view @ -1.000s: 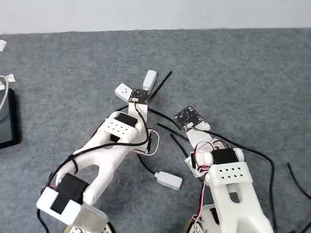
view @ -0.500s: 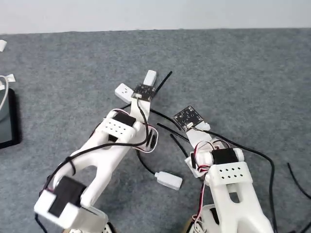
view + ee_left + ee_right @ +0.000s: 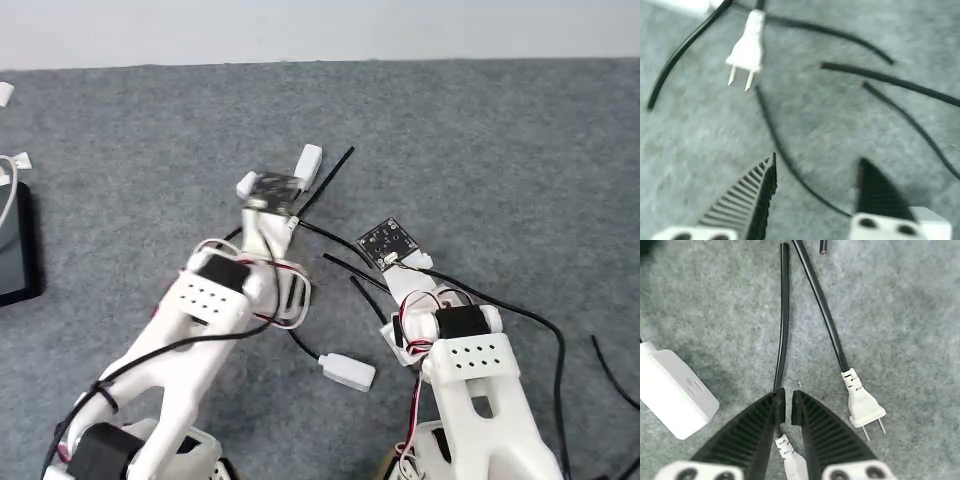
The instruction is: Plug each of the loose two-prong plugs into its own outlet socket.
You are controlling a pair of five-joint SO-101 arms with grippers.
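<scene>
The left gripper [image 3: 817,160] gapes wide over a black cord [image 3: 770,131] near a white plug [image 3: 747,47], while the right gripper [image 3: 788,391] sits nearly closed above a second cord [image 3: 784,315].

Left arm [image 3: 200,310] is lying extended from the near left corner toward desk centre, wrist pitched down. Left gripper [image 3: 817,161] is hovering low over the desk, fingers [image 3: 757,197] standing wide apart. Right arm [image 3: 470,370] is sitting folded closer in. Right gripper [image 3: 788,391] is pointing down, fingers [image 3: 812,425] drawn nearly together.

Three outlet sockets [image 3: 347,371] [image 3: 308,160] [image 3: 247,184] and at least two two-prong plugs [image 3: 865,405] [image 3: 789,454] lie out.
</scene>
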